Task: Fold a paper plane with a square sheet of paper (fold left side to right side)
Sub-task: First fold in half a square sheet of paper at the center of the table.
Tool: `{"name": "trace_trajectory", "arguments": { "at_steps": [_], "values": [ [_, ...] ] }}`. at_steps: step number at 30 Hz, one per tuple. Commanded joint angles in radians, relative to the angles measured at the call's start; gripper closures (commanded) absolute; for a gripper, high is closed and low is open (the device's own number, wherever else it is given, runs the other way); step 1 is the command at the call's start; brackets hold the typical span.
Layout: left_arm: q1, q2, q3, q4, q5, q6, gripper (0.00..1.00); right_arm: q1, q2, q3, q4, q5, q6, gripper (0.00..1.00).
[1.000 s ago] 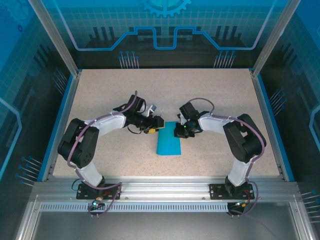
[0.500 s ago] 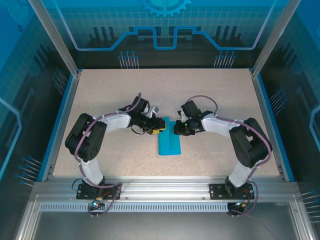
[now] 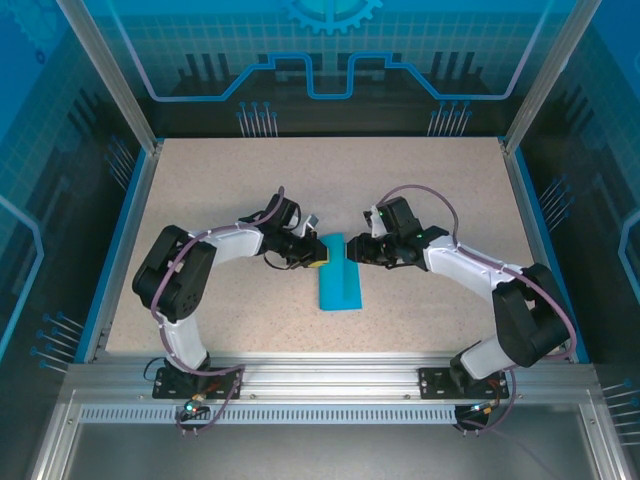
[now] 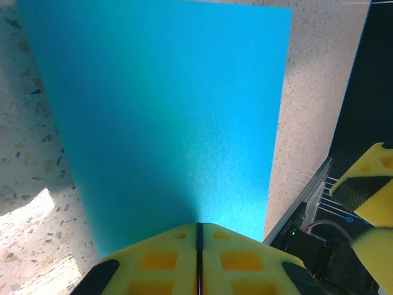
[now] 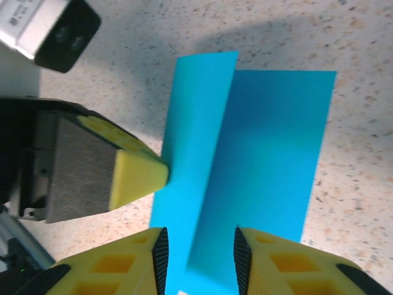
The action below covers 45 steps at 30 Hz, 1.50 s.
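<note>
Now then, a speckled beige surface [image 3: 200,200] edged in blue sits inside a cage of aluminium rails [image 3: 330,372] and blue-tinted clear panels [image 3: 330,60]. Mid-surface lies the square sheet of paper [image 3: 338,288], thin matte teal, folded to a narrow rectangle with its left flap tilted up. The left gripper [image 4: 198,236], open a second ago, has its yellow recessed fingers pressed together on that flap's edge, while the right gripper [image 5: 199,239], clamped before, stands apart astride the paper's far end, its arm stretched further out.
</note>
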Motion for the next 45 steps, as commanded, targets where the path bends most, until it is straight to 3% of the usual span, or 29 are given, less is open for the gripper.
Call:
{"name": "trace_trajectory", "arguments": {
  "at_steps": [1, 13, 24, 28, 36, 45],
  "values": [
    [-0.010, 0.016, 0.029, -0.024, -0.011, 0.008, 0.91, 0.003, 0.008, -0.012, 0.057, -0.084, 0.028, 0.59],
    [-0.011, 0.016, 0.028, -0.024, -0.016, 0.008, 0.91, 0.028, 0.132, 0.012, 0.073, -0.133, 0.074, 0.57],
    [-0.013, 0.003, 0.031, -0.048, -0.030, 0.023, 0.91, 0.038, 0.175, 0.024, 0.063, -0.104, 0.075, 0.90],
    [-0.013, -0.026, 0.031, -0.078, -0.051, 0.039, 0.82, 0.038, 0.185, 0.035, 0.025, -0.072, 0.060, 0.98],
    [-0.013, -0.107, 0.020, -0.185, -0.165, 0.089, 0.56, 0.039, 0.215, 0.066, -0.072, 0.021, 0.028, 0.98],
    [-0.031, -0.052, 0.017, -0.203, -0.183, 0.085, 0.49, 0.041, 0.246, 0.086, -0.110, 0.059, 0.017, 0.98]
  ]
}}
